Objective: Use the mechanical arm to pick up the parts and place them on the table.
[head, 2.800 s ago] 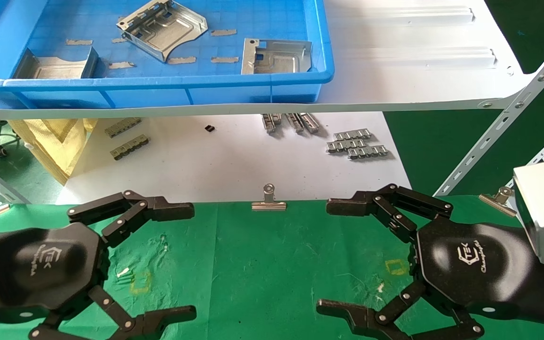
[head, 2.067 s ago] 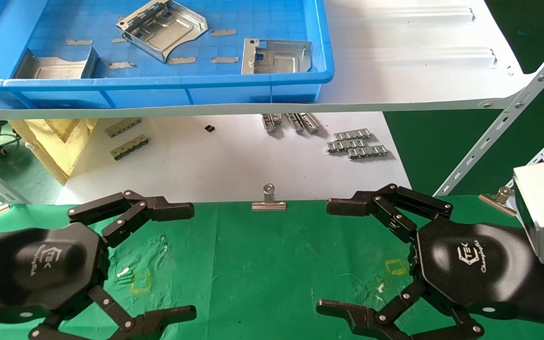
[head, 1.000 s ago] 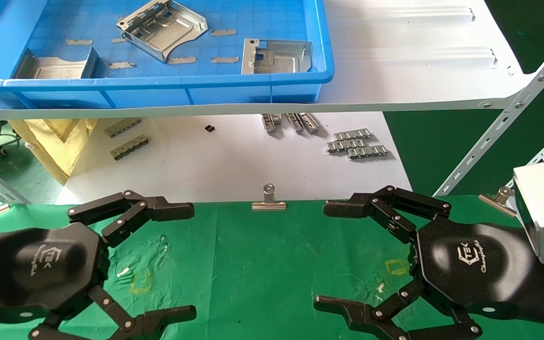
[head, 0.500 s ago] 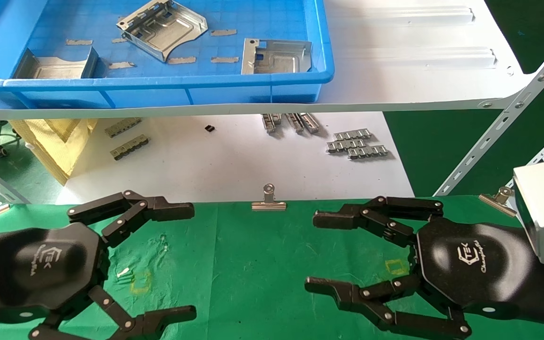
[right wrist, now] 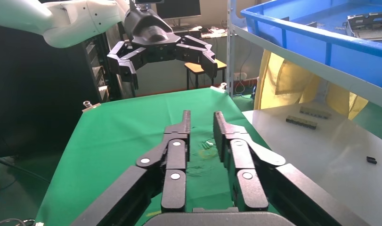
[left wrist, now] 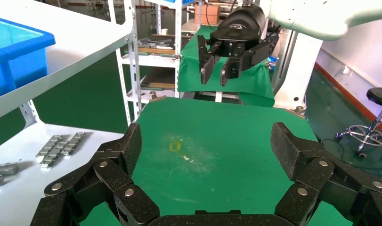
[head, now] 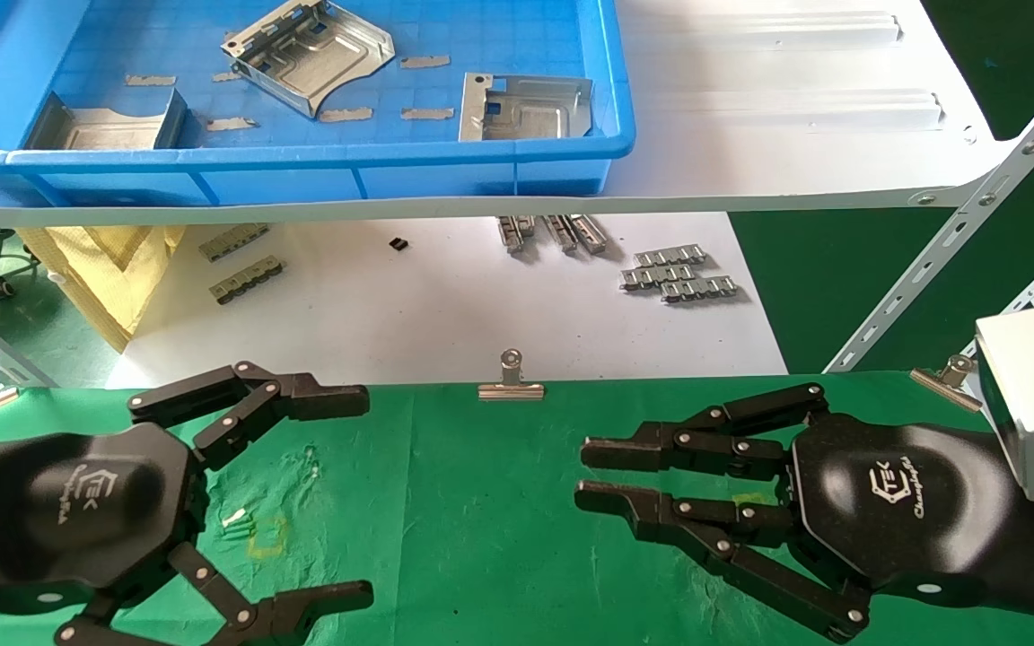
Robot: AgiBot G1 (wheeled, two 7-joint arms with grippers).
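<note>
Overhead, three stamped silver parts (head: pixel 311 54) lie in the blue tray (head: pixel 302 166), well apart from both grippers; right gripper (head: pixel 582 474) nearly pressed together, empty, over wrinkled green table (head: pixel 481 502); left gripper (head: pixel 364 489) spread.

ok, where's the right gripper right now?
Head view: the right gripper hovers over the green table at lower right, jaws nearly closed on nothing, near side of the binder clip.

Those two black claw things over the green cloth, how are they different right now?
The left gripper has its jaws spread wide, while the right gripper has its jaws drawn nearly together, with only a narrow gap. The left one's linkages are splayed outward; the right one's stretch forward, almost parallel. Both are black with a glossy hexagonal palm, hold nothing, and hang over the green table.
</note>
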